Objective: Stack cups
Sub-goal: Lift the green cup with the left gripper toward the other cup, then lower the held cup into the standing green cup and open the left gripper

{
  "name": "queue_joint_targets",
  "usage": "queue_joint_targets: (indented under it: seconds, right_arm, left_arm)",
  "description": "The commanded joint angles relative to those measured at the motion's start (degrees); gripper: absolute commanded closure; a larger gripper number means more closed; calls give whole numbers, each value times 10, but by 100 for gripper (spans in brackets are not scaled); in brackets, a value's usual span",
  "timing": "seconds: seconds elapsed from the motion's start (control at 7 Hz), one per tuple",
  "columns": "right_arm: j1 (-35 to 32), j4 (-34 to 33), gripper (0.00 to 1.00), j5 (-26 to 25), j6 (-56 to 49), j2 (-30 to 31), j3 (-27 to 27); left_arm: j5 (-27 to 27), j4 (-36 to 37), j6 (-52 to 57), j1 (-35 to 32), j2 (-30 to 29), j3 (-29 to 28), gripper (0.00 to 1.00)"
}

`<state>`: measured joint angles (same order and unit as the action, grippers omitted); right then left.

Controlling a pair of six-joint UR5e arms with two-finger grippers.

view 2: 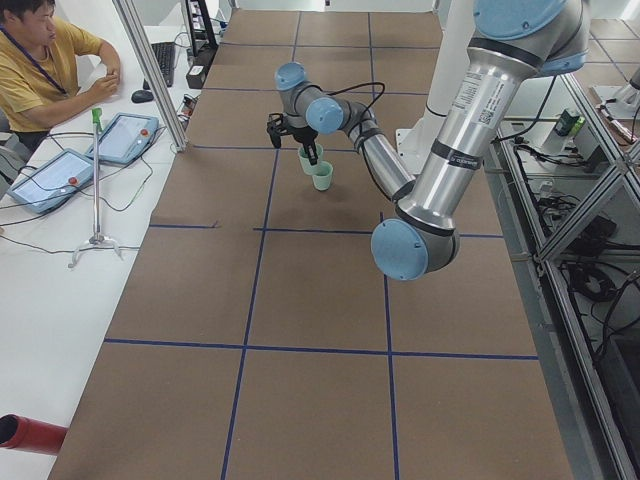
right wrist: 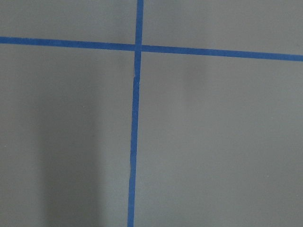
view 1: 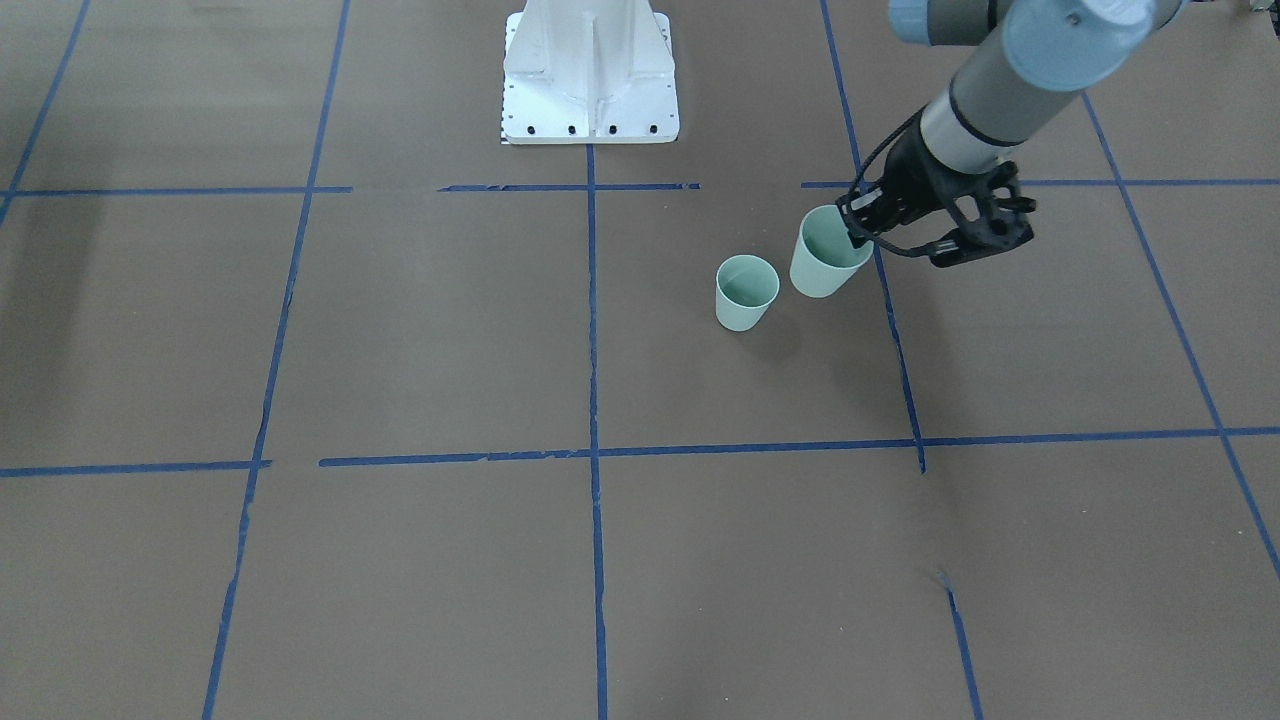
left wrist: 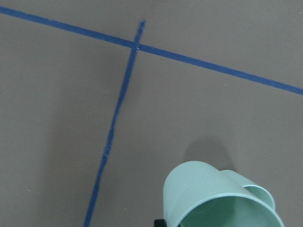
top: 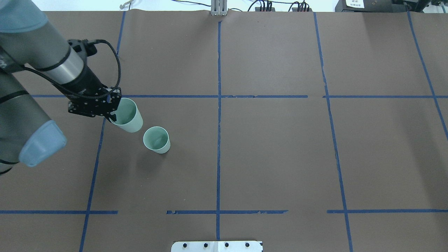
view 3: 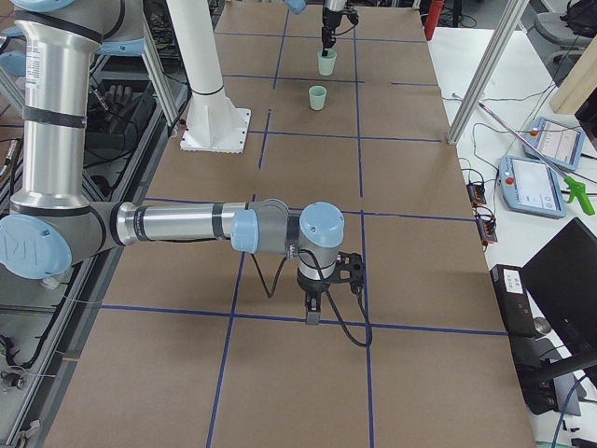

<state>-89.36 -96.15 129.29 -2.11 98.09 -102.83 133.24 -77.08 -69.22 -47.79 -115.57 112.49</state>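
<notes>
My left gripper (top: 113, 107) is shut on the rim of one pale mint-green cup (top: 128, 117) and holds it tilted, lifted off the table. It also shows in the front view (view 1: 822, 260) and fills the lower right of the left wrist view (left wrist: 213, 201). The second cup (top: 156, 140) stands upright on the table just beside the held one, also in the front view (view 1: 746, 292); its rim peeks out behind the held cup in the left wrist view (left wrist: 259, 191). My right gripper (view 3: 312, 315) hangs low over the table far from the cups; I cannot tell whether it is open or shut.
The white robot base (view 1: 590, 75) stands at the table's robot-side edge. Blue tape lines (top: 219, 105) cross the brown table. An operator (view 2: 45, 70) sits beyond the table's edge with tablets (view 2: 50, 175).
</notes>
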Motion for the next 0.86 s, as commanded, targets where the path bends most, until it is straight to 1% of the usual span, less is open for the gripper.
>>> queue_joint_targets:
  seconds: [0.0, 0.14, 0.29, 0.57, 0.71]
  right_arm:
    - [1, 0, 0, 0, 0, 0, 0]
    - [0, 0, 0, 0, 0, 0, 0]
    - [0, 0, 0, 0, 0, 0, 0]
    - [1, 0, 0, 0, 0, 0, 0]
    - [0, 0, 0, 0, 0, 0, 0]
  left_arm:
    - [0, -17, -41, 35, -13, -14, 100]
    - [0, -52, -61, 38, -13, -30, 100]
    - [-1, -72, -66, 38, -13, -41, 100]
    - [-4, -73, -65, 37, -11, -43, 100]
    - [-4, -73, -66, 38, -11, -46, 96]
